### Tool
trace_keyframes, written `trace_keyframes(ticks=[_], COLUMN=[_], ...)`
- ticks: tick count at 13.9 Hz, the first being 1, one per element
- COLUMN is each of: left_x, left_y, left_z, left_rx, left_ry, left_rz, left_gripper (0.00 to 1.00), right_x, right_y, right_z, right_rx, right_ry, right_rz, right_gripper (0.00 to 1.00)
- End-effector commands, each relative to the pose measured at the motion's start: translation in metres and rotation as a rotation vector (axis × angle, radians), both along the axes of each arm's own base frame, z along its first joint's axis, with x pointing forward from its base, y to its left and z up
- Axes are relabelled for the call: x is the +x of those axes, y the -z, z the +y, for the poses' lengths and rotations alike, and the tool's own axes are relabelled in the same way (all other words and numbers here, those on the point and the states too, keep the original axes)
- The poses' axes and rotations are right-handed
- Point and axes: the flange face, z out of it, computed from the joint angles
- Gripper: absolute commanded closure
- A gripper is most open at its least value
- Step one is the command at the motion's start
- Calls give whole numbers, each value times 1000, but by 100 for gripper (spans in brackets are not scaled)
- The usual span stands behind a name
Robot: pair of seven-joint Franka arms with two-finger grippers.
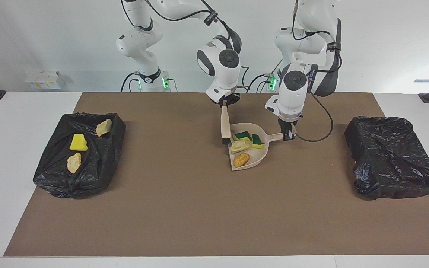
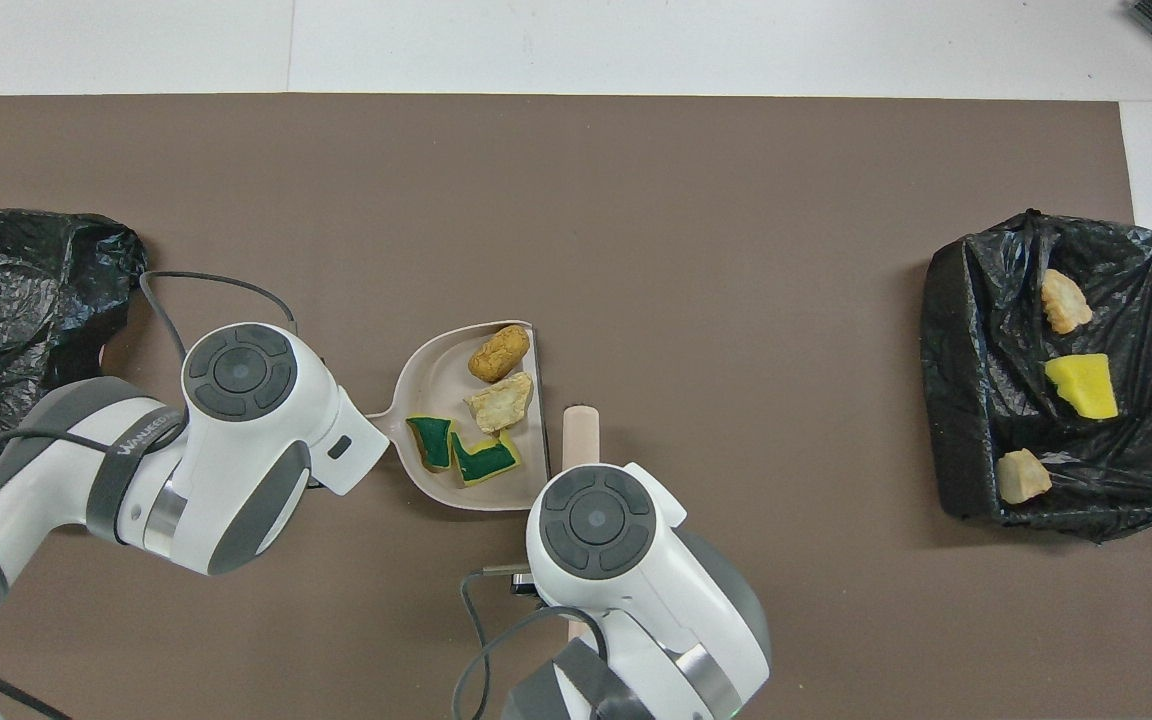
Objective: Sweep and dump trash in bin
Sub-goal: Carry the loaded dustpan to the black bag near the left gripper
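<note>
A beige dustpan [image 1: 256, 155] [image 2: 436, 375] lies mid-table, and my left gripper [image 1: 288, 136] is shut on its handle. In the pan lie two green-and-yellow sponge pieces [image 1: 258, 140] [image 2: 481, 458], a pale tan chunk [image 1: 240, 146] [image 2: 501, 402] and an orange-brown nugget [image 1: 241, 160] [image 2: 499, 352]. My right gripper [image 1: 225, 105] is shut on the top of the beige brush [image 1: 225, 126] [image 2: 581, 432]. The brush hangs nearly upright, its dark bristle end at the pan's open mouth. Both grippers are hidden under their wrists in the overhead view. More trash lies in the bin [image 1: 50, 167] [image 2: 956, 330] at the right arm's end.
That black-bag bin holds a yellow sponge piece [image 1: 78, 142] and two tan chunks [image 1: 104, 127] [image 1: 74, 162]. A second black-bag bin [image 1: 393, 156] [image 2: 16, 300] stands at the left arm's end. A brown mat [image 1: 184, 208] covers the table.
</note>
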Motion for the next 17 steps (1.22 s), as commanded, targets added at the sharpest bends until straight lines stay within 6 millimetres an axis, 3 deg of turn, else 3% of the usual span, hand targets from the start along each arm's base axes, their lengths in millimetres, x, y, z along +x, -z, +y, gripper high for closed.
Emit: trace_keyframes(ticks=[1, 6, 7, 9, 10, 15, 17], left_x=[13, 53, 60, 78, 83, 102, 111], left_y=[-1, -7, -8, -20, -30, -64, -89], left_z=[23, 64, 72, 92, 95, 146, 167], left_rx=[3, -13, -15, -21, -22, -27, -19], left_ry=[32, 118, 139, 186, 218, 209, 211], left_rz=[-12, -12, -9, -25, -36, -80, -84], left_gripper=[100, 100, 100, 100, 100, 100, 100], right_x=[-8, -39, -46, -66, -67, -81, -83], right_y=[-2, 17, 19, 45, 54, 58, 68], right_z=[-4, 19, 29, 63, 69, 66, 62], right_rx=[-13, -29, -18, 6, 10, -27, -36], right_ry=[-15, -63, -64, -50, -51, -69, -66], right_rz=[-6, -1, -21, -75, -83, -47, -43], right_gripper=[100, 100, 100, 100, 100, 100, 100])
